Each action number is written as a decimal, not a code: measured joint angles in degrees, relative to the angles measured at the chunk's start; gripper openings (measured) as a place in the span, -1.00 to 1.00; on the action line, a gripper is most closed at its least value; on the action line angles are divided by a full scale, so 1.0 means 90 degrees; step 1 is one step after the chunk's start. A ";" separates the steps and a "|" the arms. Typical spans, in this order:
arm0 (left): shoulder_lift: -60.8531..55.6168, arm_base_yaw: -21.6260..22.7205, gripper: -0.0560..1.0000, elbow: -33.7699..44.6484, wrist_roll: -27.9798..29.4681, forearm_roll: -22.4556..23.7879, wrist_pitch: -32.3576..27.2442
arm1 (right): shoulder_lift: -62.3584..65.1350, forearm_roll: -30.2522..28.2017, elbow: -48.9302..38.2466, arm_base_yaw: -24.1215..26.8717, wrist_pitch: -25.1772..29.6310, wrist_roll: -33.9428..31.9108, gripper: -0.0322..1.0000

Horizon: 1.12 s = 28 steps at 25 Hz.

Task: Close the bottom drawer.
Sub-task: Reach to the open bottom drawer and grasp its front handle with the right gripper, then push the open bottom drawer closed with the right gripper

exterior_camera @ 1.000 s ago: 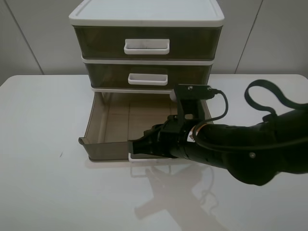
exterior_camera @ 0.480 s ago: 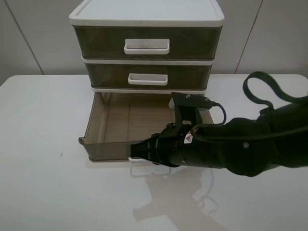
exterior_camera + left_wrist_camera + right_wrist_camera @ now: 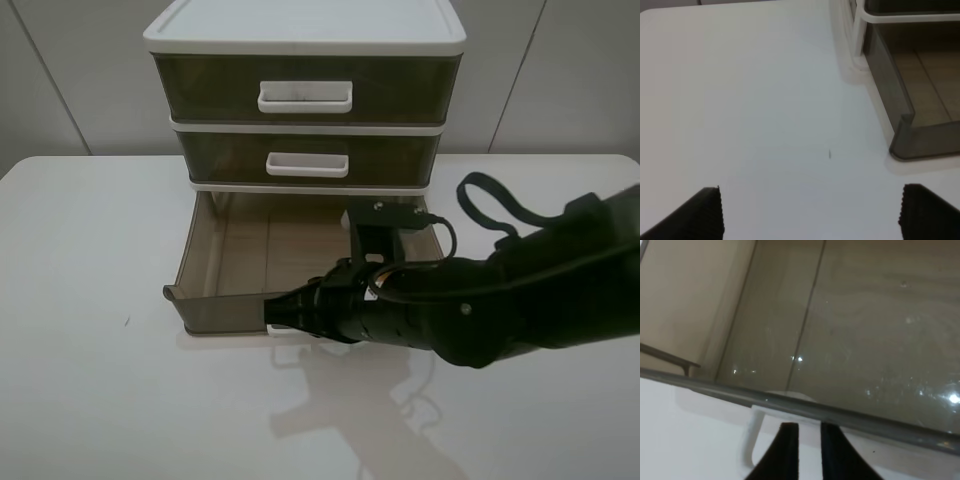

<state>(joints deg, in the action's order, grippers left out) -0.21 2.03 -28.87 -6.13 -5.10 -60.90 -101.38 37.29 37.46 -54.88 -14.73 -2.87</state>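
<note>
right gripper (image 3: 807, 427) nearly clenched and empty, seen in its wrist view and the head view, tips at the bottom drawer (image 3: 865, 330) front, handle (image 3: 753, 435) just beside, left gripper (image 3: 812, 202) spread wide, empty

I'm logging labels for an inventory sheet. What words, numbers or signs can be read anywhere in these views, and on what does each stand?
No text is legible in any view.
Pale mark on the right arm, perhaps a sticker: too small to read.
Drawer unit, including the bottom drawer: no label or print shows.
</note>
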 joint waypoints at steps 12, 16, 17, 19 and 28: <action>0.0000 0.0000 0.47 0.0000 0.0000 0.0000 0.0000 | -0.0259 0.0006 0.0130 0.0056 -0.0419 0.0000 -0.90; 0.0000 0.0000 0.47 0.0000 0.0000 0.0000 0.0000 | -0.0278 0.0006 0.0130 0.0056 -0.0765 -0.0006 -0.90; 0.0000 0.0000 0.47 0.0000 0.0000 0.0000 0.0000 | -0.0278 0.0006 0.0138 0.0056 -0.0927 -0.0006 -0.90; 0.0000 0.0000 0.47 0.0000 0.0000 0.0000 0.0000 | -0.0278 0.0006 0.0171 0.0056 -0.1204 -0.0006 -0.90; 0.0000 0.0000 0.47 0.0000 0.0000 0.0000 0.0000 | -0.0441 -0.0001 0.0188 0.0064 -0.1580 -0.0006 -0.90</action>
<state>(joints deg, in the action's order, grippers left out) -0.21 2.03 -28.87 -6.13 -5.10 -60.90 -105.36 37.28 39.15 -54.31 -28.95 -2.92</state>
